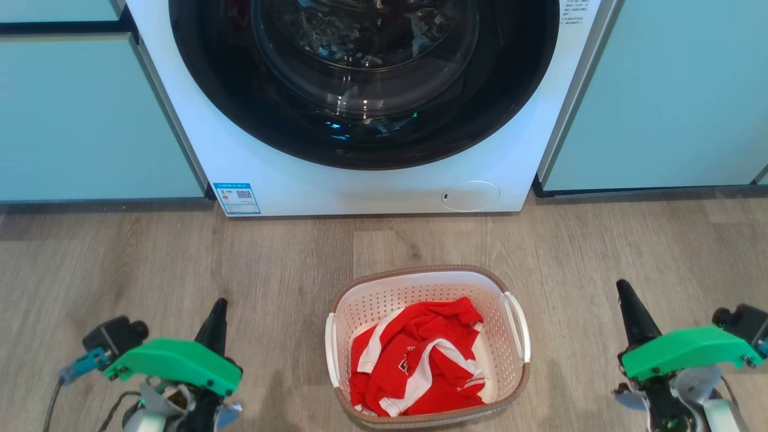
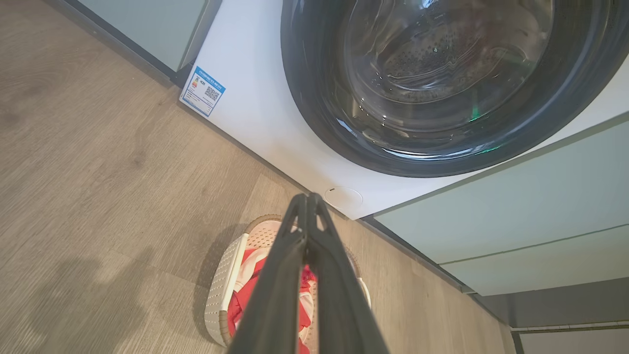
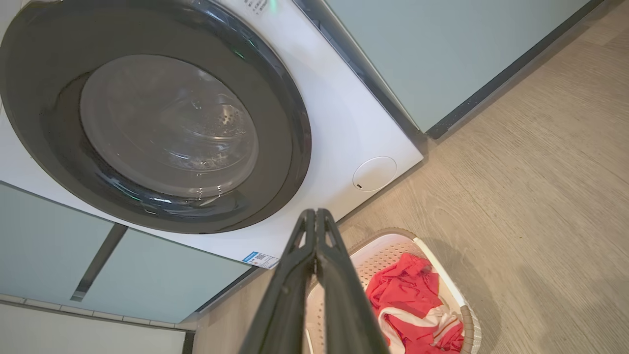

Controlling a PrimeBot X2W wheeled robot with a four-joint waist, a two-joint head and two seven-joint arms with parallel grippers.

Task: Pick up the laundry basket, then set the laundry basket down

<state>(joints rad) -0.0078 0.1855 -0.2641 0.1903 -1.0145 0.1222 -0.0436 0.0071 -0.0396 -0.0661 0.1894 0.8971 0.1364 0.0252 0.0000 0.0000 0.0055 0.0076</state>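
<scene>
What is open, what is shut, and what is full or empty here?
laundry basket: upright on the floor, not held, not empty.
red-and-white shirt: crumpled inside the basket.
washing machine door: shut.
left gripper: shut, empty, clear of the basket.
right gripper: shut, empty, clear of the basket.

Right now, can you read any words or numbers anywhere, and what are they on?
On the washer, the blue sticker: a QR code and tiny print, too small to read.
At the washer's top right, grey print: too small to read.
On the red shirt in the basket: no words I can make out.
So nothing here reads clearly.
</scene>
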